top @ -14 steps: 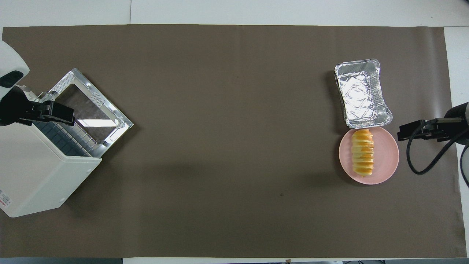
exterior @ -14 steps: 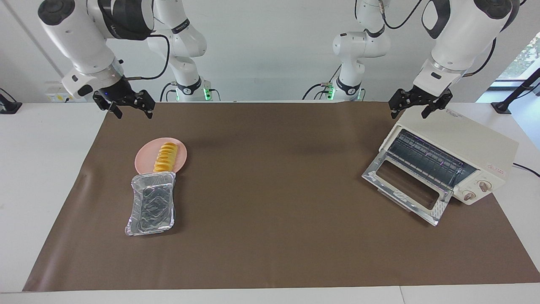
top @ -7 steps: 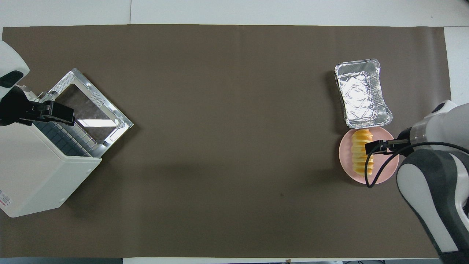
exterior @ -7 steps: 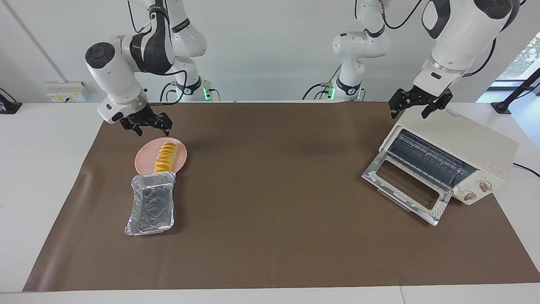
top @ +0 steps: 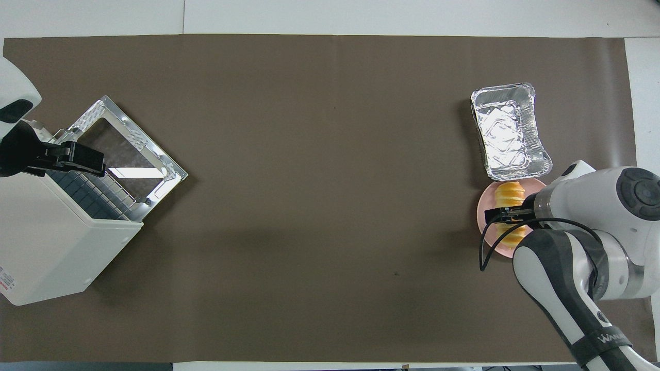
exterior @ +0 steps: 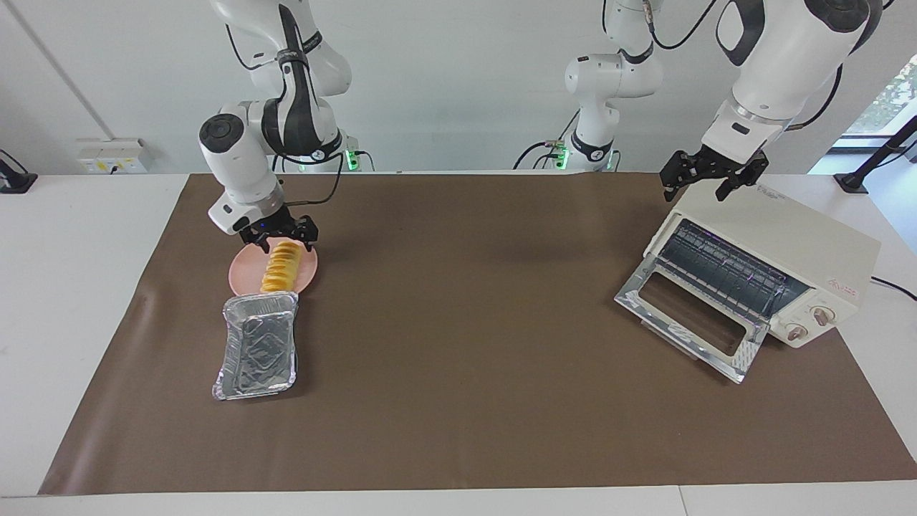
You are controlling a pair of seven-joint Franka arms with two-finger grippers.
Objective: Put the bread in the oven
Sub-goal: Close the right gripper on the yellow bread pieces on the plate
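While the right gripper (exterior: 278, 240) hangs spread over the bread (exterior: 281, 266) on the pink plate (exterior: 241, 274), it should straddle the loaf's middle, squeeze gently, then head for the open oven (exterior: 759, 276), where the left gripper (exterior: 712, 185) waits, spread.

White wall (exterior: 458, 79), white table (exterior: 71, 287), brown mat (exterior: 458, 401), window (exterior: 888, 93)

Right arm (top: 582, 257) hides part of bread (top: 509, 191).
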